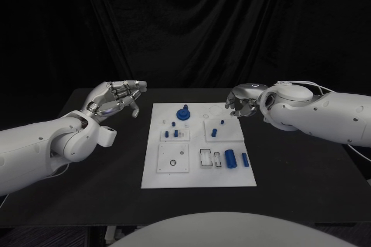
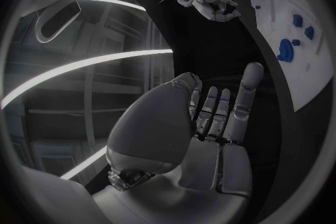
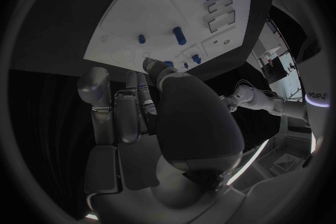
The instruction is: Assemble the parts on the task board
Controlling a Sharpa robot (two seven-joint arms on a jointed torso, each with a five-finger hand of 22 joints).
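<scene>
Both hands sit off the work as I read it: my left hand [image 1: 116,98] hovers over bare table beside the task board's [image 1: 155,174] far left corner, fingers apart and holding nothing; my right hand [image 1: 242,103] hangs at the far right corner with its fingers curled in, and I cannot tell whether anything is in them.

Working outward from my edge of the board: the near-left plate has two round holes; beside it a short cylinder [image 1: 229,158] and a slimmer rod [image 1: 245,159] lie flat next to an open rectangular slot [image 1: 206,157], so I judge these not yet fitted; further out, small pegs [image 1: 175,133] stand in the middle-left plate and another peg [image 1: 214,132] in the middle-right plate; farthest, a round knob [image 1: 183,113] stands upright.

My judgement: partly done at most; the loose near pieces remain, and neither hand is on a part.
</scene>
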